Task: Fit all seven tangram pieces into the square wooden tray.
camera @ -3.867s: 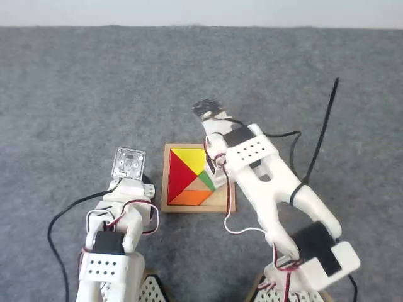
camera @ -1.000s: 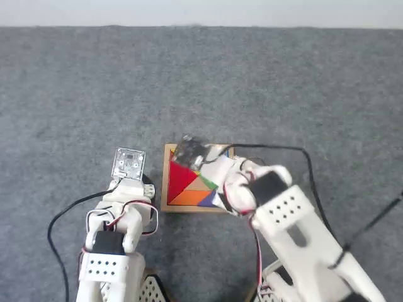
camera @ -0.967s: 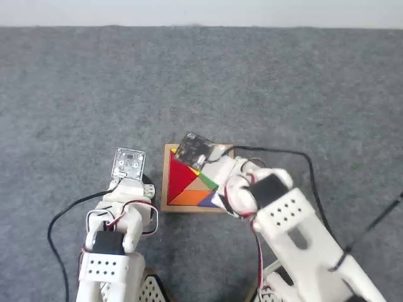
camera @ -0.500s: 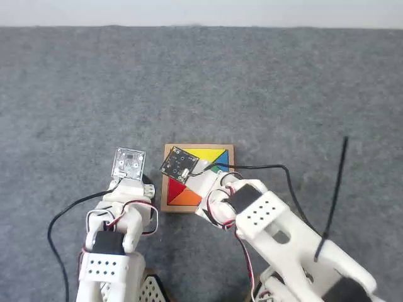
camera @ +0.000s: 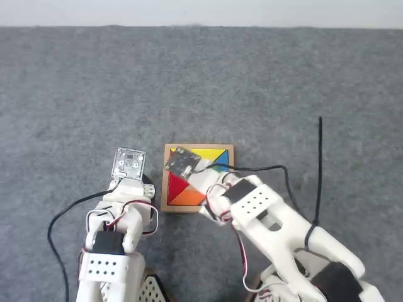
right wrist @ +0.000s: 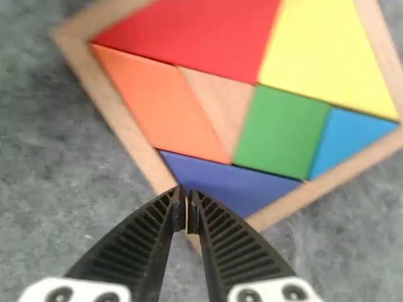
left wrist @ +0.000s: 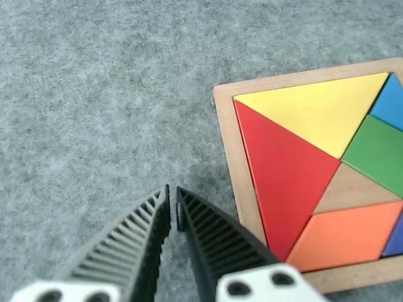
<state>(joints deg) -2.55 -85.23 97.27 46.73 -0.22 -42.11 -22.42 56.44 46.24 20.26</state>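
- A grey, felt-like surface (camera: 264,88) covers the table, with a pale strip of wall (camera: 201,12) along its far edge.
- The square wooden tray (camera: 165,182) lies flat on the grey surface, between the two arms and nearer the right one.
- All seven pieces sit flush in the tray: red triangle (left wrist: 280,173), yellow triangle (left wrist: 315,110), green square (left wrist: 378,151), light blue triangle (right wrist: 346,138), orange parallelogram (right wrist: 160,104), plain wood-coloured triangle (right wrist: 220,107) and indigo triangle (right wrist: 233,185).
- The right arm (camera: 277,220) comes in from the near right and leans over the tray's near half, its wrist board (camera: 182,162) covering part of the pieces.
- The right gripper (right wrist: 186,211) has its fingers pressed together with nothing between them. The tips are at the tray's rim beside the indigo triangle, and they may be touching the wood, though the angle does not settle it.
- The left arm (camera: 119,217) is folded back at the near left, its wrist pointing down at the grey surface.
- The left gripper (left wrist: 173,204) is drawn together to a hairline gap and holds nothing. It hangs over bare grey surface just beside the tray's rim, on the red triangle's side.
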